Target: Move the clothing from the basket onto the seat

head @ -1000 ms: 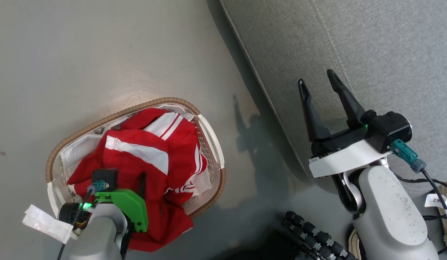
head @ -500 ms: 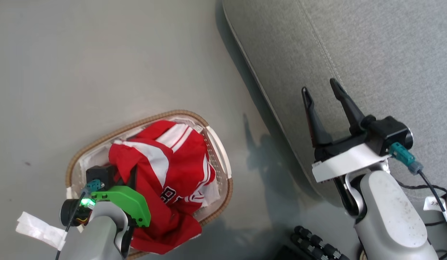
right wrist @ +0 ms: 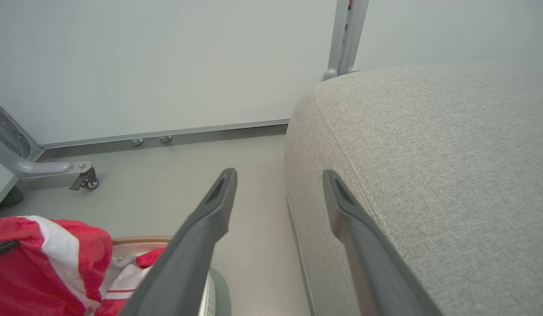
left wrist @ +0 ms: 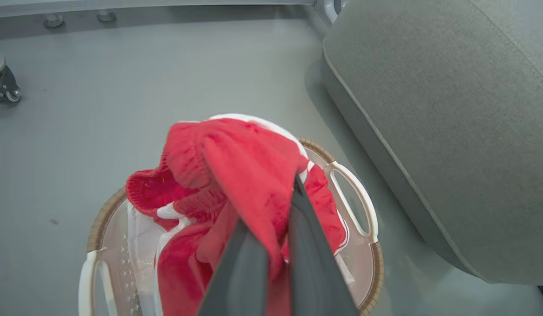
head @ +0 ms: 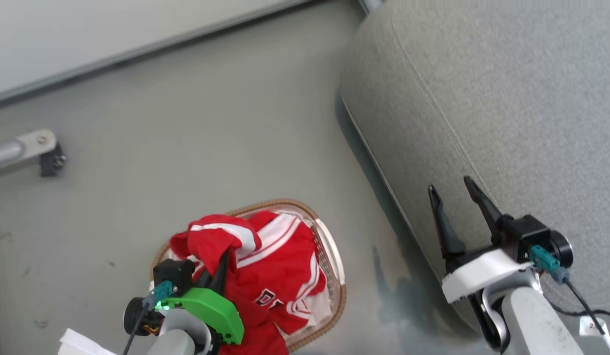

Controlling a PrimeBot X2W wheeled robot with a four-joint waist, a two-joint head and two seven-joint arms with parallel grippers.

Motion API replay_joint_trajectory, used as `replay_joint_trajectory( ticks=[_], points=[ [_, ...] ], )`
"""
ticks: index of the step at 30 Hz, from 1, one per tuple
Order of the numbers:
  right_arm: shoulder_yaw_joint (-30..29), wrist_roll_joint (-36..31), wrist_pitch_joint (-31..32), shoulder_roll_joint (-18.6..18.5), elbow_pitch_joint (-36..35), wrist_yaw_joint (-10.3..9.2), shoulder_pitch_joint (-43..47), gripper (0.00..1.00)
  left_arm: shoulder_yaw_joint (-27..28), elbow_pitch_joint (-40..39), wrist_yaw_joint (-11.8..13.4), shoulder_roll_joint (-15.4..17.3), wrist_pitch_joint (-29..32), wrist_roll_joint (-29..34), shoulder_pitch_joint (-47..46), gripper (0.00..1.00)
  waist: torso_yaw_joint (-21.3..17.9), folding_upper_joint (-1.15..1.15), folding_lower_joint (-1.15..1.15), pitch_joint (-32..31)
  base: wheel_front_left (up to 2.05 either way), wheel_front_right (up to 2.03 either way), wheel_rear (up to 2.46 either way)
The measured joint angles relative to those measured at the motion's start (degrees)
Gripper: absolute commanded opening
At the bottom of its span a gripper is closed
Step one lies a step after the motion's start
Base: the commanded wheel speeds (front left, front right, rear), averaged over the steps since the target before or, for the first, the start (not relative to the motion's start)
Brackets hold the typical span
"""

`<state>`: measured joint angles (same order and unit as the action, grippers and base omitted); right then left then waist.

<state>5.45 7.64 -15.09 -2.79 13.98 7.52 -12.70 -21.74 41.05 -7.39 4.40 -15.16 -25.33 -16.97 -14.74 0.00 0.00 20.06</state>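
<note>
The left arm reaches down from the lower left of the head view, its green-cased wrist over the near rim of the basket (head: pixel 335 256). The left gripper (head: pixel 220 270) is clenched on the clothing (head: pixel 280 266), its fingers pointing up the view. The right arm rises at the lower right. The right gripper (head: pixel 450 196) is released and holds nothing, its two dark fingers spread above the seat's left edge, beside the stitched seam.

The left wrist view gives the pinch itself. Red fabric is drawn into a peak between the two fingers of the left gripper (left wrist: pixel 271 206) and folds over them, while the rest of the clothing (left wrist: pixel 236 158) trails down into the basket (left wrist: pixel 369 215), where a white liner (left wrist: pixel 140 237) lies against the inner wall. The head view adds white stripes and dark lettering on the heap. From the right wrist view, the right gripper (right wrist: pixel 279 173) frames the seat's rounded corner, with a lifted red and white fold (right wrist: pixel 34 263) at the lower left above the brown rim (right wrist: pixel 140 240).

The basket stands on the floor (head: pixel 186 148) near the seat (head: pixel 507 98) without touching it; a strip of floor runs between its right rim and the seat's side. A metal leg with a caster (head: pixel 49 158) stands well apart, towards the wall (right wrist: pixel 166 52).
</note>
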Motion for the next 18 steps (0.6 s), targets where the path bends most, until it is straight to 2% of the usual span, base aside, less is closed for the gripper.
replay_joint_trajectory(
  ticks=[10, 18],
  points=[
    [0.5, -1.1, 0.0, 0.0, 1.4, 0.0, 4.6, 1.0, 0.4, -9.7, 0.0, -0.7, 0.0, 0.8, 4.5, 0.0, 4.3, 0.0, 0.0, -10.0, 0.0, 0.0, 0.0],
    [1.2, -1.4, 0.0, 0.0, 2.0, 0.0, 6.1, 1.0, 1.1, -17.6, 0.0, -1.1, 0.0, 1.3, 3.5, 0.0, 7.1, 0.0, 0.0, -15.8, 0.0, 0.0, 0.0]
  ],
)
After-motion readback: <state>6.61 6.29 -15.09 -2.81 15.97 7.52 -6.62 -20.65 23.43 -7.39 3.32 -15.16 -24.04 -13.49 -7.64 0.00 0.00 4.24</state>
